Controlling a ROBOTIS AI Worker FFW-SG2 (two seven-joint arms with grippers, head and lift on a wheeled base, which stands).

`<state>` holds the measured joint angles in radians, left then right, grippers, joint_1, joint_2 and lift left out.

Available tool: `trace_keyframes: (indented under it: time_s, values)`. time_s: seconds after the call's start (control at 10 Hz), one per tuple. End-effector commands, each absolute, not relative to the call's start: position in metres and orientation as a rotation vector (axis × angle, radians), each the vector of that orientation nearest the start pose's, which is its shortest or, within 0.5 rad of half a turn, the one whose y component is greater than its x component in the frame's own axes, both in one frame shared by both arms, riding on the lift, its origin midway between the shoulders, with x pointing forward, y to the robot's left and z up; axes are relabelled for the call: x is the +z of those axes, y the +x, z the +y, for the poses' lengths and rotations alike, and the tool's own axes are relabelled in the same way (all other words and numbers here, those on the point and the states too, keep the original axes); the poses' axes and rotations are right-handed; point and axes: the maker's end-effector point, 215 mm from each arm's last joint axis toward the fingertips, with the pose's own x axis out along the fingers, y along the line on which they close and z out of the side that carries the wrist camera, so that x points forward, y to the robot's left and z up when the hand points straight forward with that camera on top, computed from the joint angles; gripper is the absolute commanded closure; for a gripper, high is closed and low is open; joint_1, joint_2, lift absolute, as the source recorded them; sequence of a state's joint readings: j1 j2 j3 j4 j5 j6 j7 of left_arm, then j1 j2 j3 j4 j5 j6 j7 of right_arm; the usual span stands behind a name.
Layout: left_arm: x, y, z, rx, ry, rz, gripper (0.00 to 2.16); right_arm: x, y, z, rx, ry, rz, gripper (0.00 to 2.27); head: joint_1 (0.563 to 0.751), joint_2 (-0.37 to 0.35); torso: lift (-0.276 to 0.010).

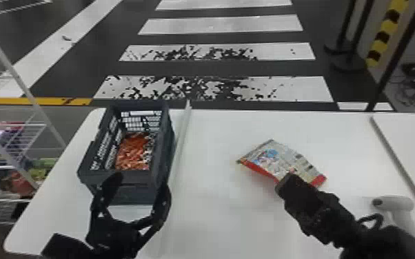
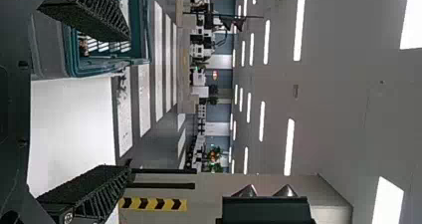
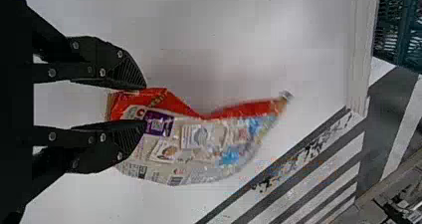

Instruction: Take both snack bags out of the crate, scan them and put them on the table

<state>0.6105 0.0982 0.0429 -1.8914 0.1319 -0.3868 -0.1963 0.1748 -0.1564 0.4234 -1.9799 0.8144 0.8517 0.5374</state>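
The right gripper (image 3: 145, 104), two flat black fingers, was closed in around one end of a red-edged, silver-white printed foil snack bag (image 1: 279, 158); the tips stood a bag's thickness apart and looked to be pinching it. The bag reached away from them over the white table (image 1: 234, 224), its printed face mostly upward; whether its underside touched the top, I could not tell. The left gripper (image 1: 140, 182), also black, had its fingers spread wide and empty at the near end of the dark grey-blue plastic crate (image 1: 138, 175). Inside the crate lay a second snack bag, orange-brown and shiny (image 1: 132, 155), across a pale raised strip (image 1: 182, 137) from the first. The white handheld scanner (image 1: 393, 203) was on the table beside the right arm, and no gripper had hold of it. By my judgement the job was not yet half done: one bag was out of the crate, though nothing showed whether it had been scanned, and it had still to be let go on the table. The orange-brown bag needed everything: lifting out, scanning, setting down. The limp foil could have folded and hidden its code from the scanner.
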Motion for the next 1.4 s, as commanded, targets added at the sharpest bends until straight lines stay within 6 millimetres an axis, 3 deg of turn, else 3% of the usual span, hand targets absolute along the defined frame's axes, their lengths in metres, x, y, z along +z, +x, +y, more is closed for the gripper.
trace_keyframes:
  time_s: [0.0, 0.3, 0.7, 0.9, 1.0, 1.1, 1.3]
  values:
    - [-0.348, 0.393, 0.229, -0.179, -0.011, -0.100, 0.08, -0.458, 0.440, -0.125, 0.528, -0.528, 0.689, 0.02, 0.695, 0.128, -0.095]
    - [-0.348, 0.393, 0.229, -0.178, -0.011, -0.102, 0.08, -0.423, 0.437, -0.117, 0.625, -0.125, 0.674, 0.07, 0.695, 0.150, -0.095]
    - [-0.347, 0.393, 0.229, -0.178, -0.010, -0.106, 0.08, -0.387, 0.455, -0.109, 0.674, 0.152, 0.584, 0.30, 0.695, 0.154, -0.095]
    - [-0.347, 0.393, 0.229, -0.178, -0.010, -0.106, 0.08, -0.383, 0.465, -0.108, 0.674, 0.222, 0.562, 1.04, 0.695, 0.158, -0.095]
    - [-0.348, 0.392, 0.229, -0.179, -0.011, -0.105, 0.08, -0.382, 0.473, -0.109, 0.651, 0.236, 0.539, 1.81, 0.695, 0.158, -0.095]
    - [-0.348, 0.392, 0.229, -0.179, -0.011, -0.105, 0.08, -0.375, 0.484, -0.108, 0.658, 0.252, 0.479, 2.08, 0.695, 0.156, -0.095]
    - [-0.348, 0.392, 0.229, -0.177, -0.011, -0.105, 0.08, -0.348, 0.523, -0.115, 0.639, 0.284, 0.226, 2.21, 0.695, 0.154, -0.095]
